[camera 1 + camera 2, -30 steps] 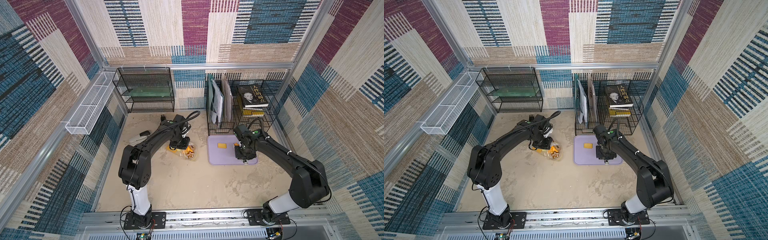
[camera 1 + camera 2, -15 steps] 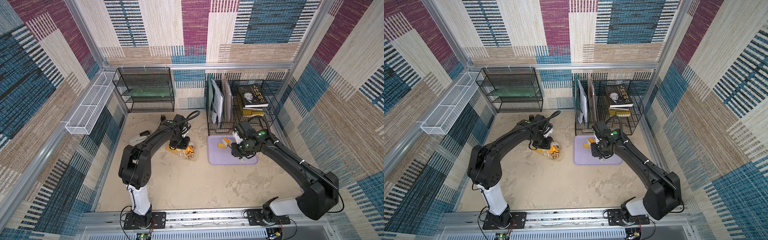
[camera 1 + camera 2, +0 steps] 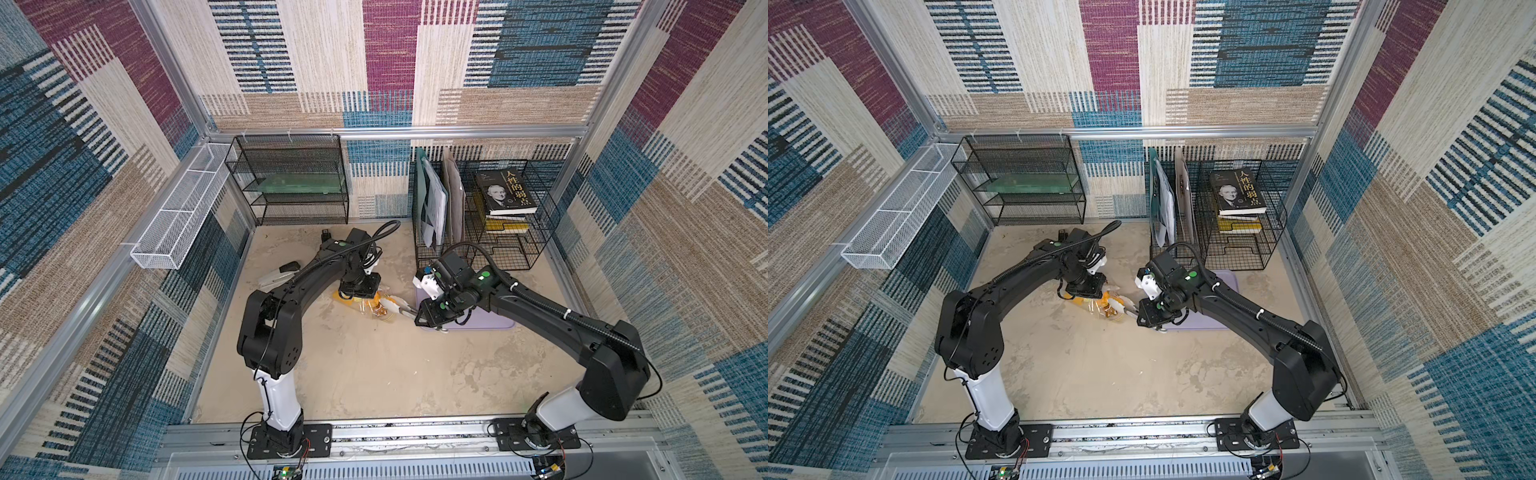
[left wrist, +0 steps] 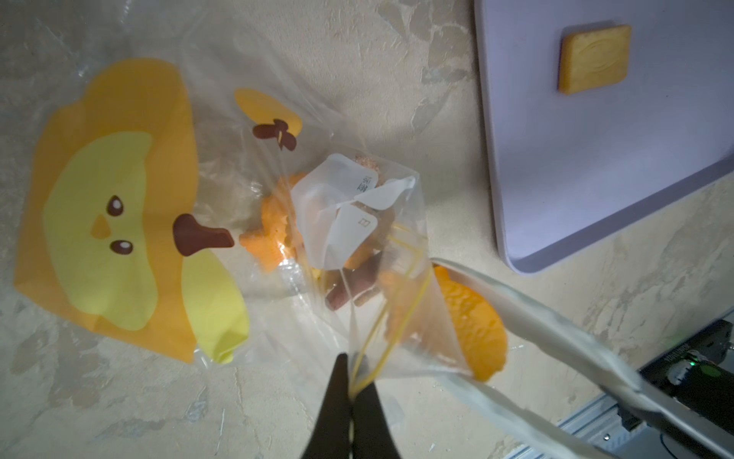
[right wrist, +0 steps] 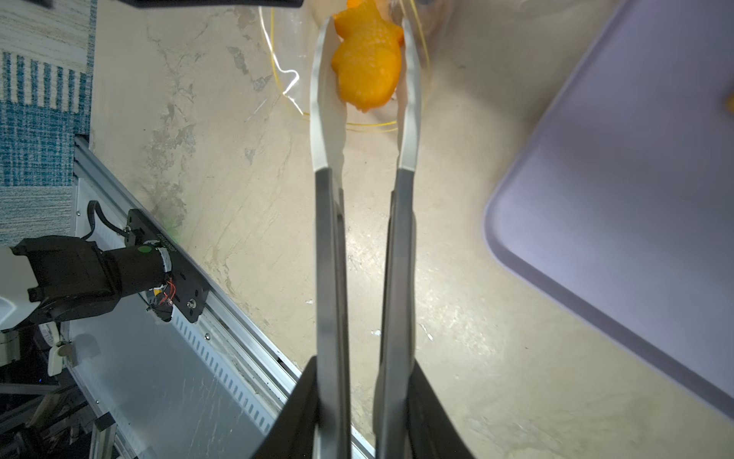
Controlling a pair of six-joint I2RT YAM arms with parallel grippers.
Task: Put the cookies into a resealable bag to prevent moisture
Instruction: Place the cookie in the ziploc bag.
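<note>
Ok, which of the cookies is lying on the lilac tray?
The pale yellow square cookie, alone on the tray; the orange fish cookie is in the tongs, the other cookies inside the bag.

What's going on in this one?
The left pincer is shut on the rim of the bag, holding its mouth open. The right pincer grips tongs, which hold a fish cookie at that mouth. Several cookies lie inside the bag; one square cookie sits on the tray.
</note>
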